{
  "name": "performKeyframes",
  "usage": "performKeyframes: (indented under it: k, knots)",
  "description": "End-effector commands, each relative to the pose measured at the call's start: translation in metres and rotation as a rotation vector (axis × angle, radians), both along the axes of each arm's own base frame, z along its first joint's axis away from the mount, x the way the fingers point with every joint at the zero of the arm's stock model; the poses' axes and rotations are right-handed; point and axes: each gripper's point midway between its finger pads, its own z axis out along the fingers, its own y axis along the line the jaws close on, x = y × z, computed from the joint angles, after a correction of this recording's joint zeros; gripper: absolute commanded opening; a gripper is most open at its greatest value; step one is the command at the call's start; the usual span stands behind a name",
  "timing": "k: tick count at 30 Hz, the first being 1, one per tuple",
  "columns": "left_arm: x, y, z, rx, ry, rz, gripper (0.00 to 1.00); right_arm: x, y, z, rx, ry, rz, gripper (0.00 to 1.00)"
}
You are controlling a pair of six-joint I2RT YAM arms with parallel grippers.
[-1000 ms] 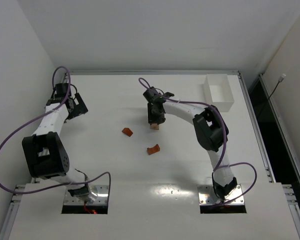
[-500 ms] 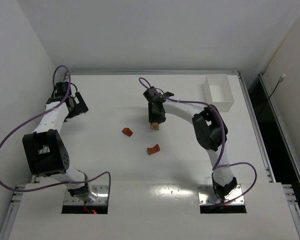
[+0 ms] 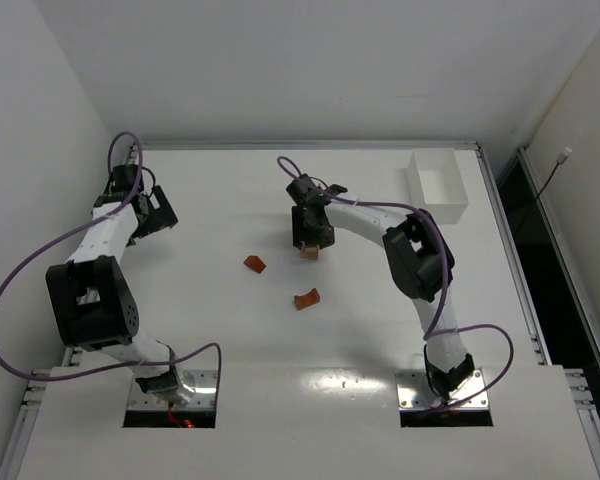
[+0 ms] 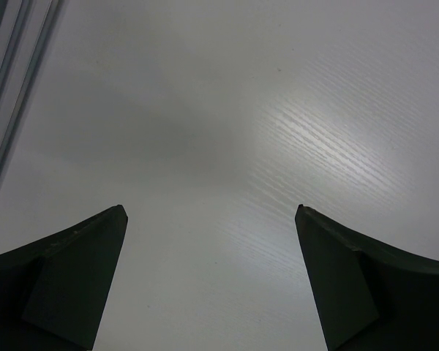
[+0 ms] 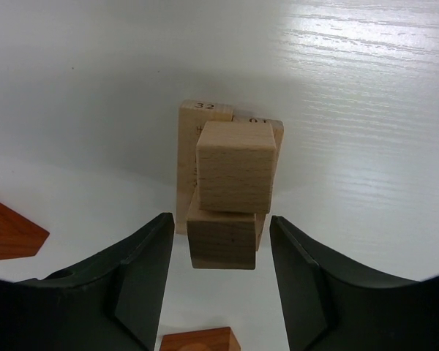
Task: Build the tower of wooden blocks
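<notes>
The tower is a short stack of light tan wood blocks: two cubes, the top one set slightly askew, on two flat tan pieces. In the top view it stands mid-table. My right gripper is open, with one finger on each side of the stack and a gap on both sides. It also shows in the top view, right over the stack. Two reddish-orange blocks lie loose nearer the front. My left gripper is open and empty at the far left, over bare table.
A white rectangular box stands at the back right corner. A metal rail runs along the table's left edge next to the left gripper. The right wrist view shows the reddish-orange pieces at its left edge and bottom edge.
The right gripper stays over the tan stack but has opened wider, and the left arm has shifted only a trace.
</notes>
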Motion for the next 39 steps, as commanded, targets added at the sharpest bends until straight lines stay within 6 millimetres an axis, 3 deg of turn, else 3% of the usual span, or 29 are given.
performKeyframes:
  k: [1, 8, 12, 13, 15, 20, 23, 24, 25, 26, 28, 30, 33, 39]
  knots:
    - [0.013, 0.005, 0.019, 0.011, -0.058, -0.004, 1.0, 0.011, 0.008, 0.01, 0.041, -0.026, -0.014, 0.53]
    - [0.013, 0.005, 0.019, 0.011, -0.058, -0.004, 1.0, 0.009, 0.013, 0.028, 0.079, -0.05, 0.038, 0.54]
    - [0.01, 0.004, 0.019, 0.01, -0.056, -0.004, 1.0, 0.006, 0.01, 0.05, 0.1, -0.093, 0.081, 0.57]
    - [0.009, 0.002, 0.015, 0.0, -0.05, -0.01, 1.0, 0.006, 0.01, 0.065, 0.113, -0.127, 0.098, 0.57]
    - [0.008, 0.001, 0.015, 0.001, -0.057, -0.01, 1.0, -0.002, 0.006, 0.07, 0.122, -0.139, 0.143, 0.59]
    - [0.01, -0.009, 0.026, 0.022, -0.087, -0.044, 1.0, -0.017, 0.004, 0.11, 0.174, -0.224, 0.271, 0.61]
    - [0.003, -0.017, 0.028, 0.035, -0.088, -0.082, 1.0, -0.024, -0.002, 0.117, 0.117, -0.288, 0.489, 0.61]
    - [-0.002, -0.025, 0.022, 0.024, -0.073, -0.111, 1.0, -0.028, -0.004, 0.131, 0.114, -0.328, 0.562, 0.66]
    - [-0.004, -0.032, 0.024, 0.017, -0.084, -0.129, 1.0, -0.036, -0.001, 0.135, 0.111, -0.355, 0.722, 0.67]
    - [-0.006, -0.032, 0.023, 0.024, -0.087, -0.138, 1.0, -0.047, -0.01, 0.128, 0.095, -0.334, 0.79, 0.67]
    - [-0.013, -0.036, 0.019, 0.014, -0.085, -0.162, 1.0, -0.056, -0.018, 0.137, 0.042, -0.399, 0.969, 0.69]
    - [-0.014, -0.037, 0.025, 0.018, -0.103, -0.176, 1.0, -0.073, -0.032, 0.126, -0.01, -0.373, 1.106, 0.69]
    - [-0.011, -0.035, 0.03, 0.033, -0.11, -0.178, 1.0, -0.093, -0.04, 0.133, -0.066, -0.415, 1.373, 0.69]
    - [-0.001, -0.041, 0.037, 0.005, -0.118, -0.213, 1.0, -0.144, -0.027, 0.138, 0.054, -0.51, 1.741, 0.6]
